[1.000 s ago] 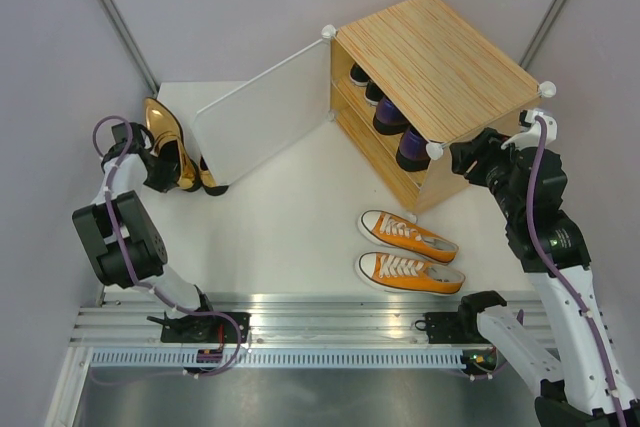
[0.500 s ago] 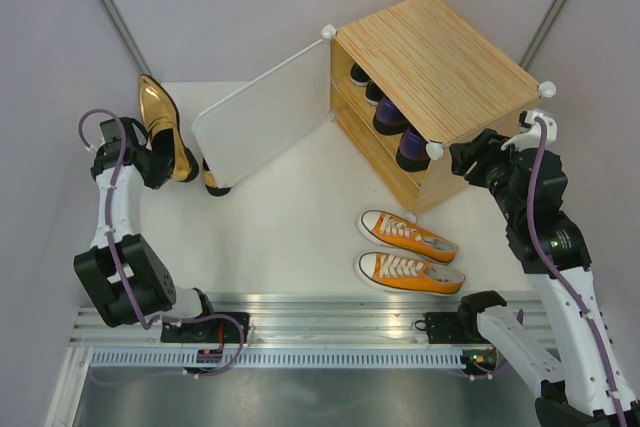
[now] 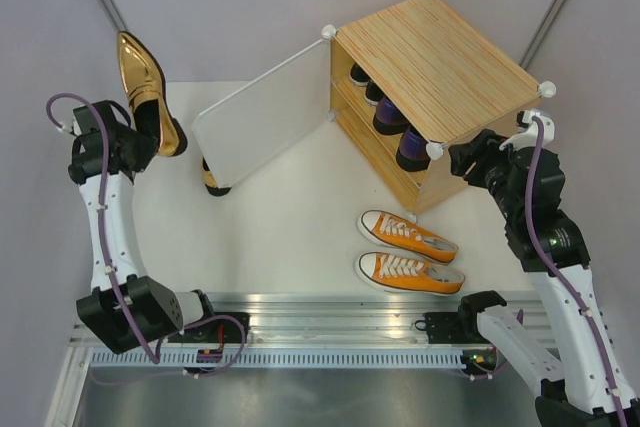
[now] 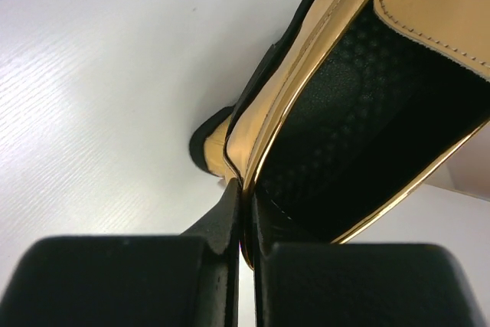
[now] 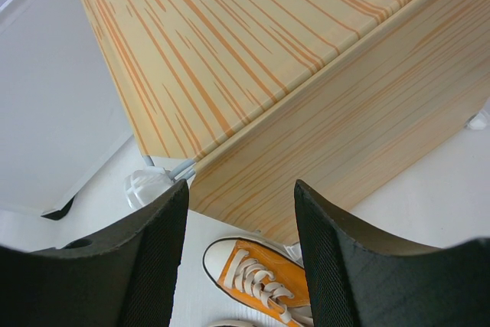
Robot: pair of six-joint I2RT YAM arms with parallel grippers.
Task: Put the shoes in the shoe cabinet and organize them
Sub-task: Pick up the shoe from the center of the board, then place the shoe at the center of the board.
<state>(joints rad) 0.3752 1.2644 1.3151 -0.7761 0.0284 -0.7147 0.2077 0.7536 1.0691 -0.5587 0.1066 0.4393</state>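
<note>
My left gripper (image 3: 148, 135) is shut on the rim of a shiny gold pump (image 3: 138, 75) and holds it above the table's back left corner. In the left wrist view the jaws (image 4: 246, 208) pinch the pump's side wall (image 4: 367, 74). A second gold pump (image 3: 210, 179) shows partly under the cabinet's open white door (image 3: 262, 122). The wooden shoe cabinet (image 3: 440, 57) holds black sneakers (image 3: 360, 75) and purple loafers (image 3: 392, 115). Two orange sneakers (image 3: 407, 235) lie in front of it. My right gripper (image 3: 462, 162) hangs open and empty by the cabinet's near corner (image 5: 253, 59), above one orange sneaker (image 5: 260, 277).
The door swings out to the left, between the cabinet's opening and the left arm. A white corner knob (image 5: 145, 185) sits just beside my right gripper's left finger. Grey walls close in the table at the back and sides. The metal base rail (image 3: 320, 317) runs along the near edge.
The left arm has raised the gold pump off the table and carried it up toward the back left. The right arm has not moved.
</note>
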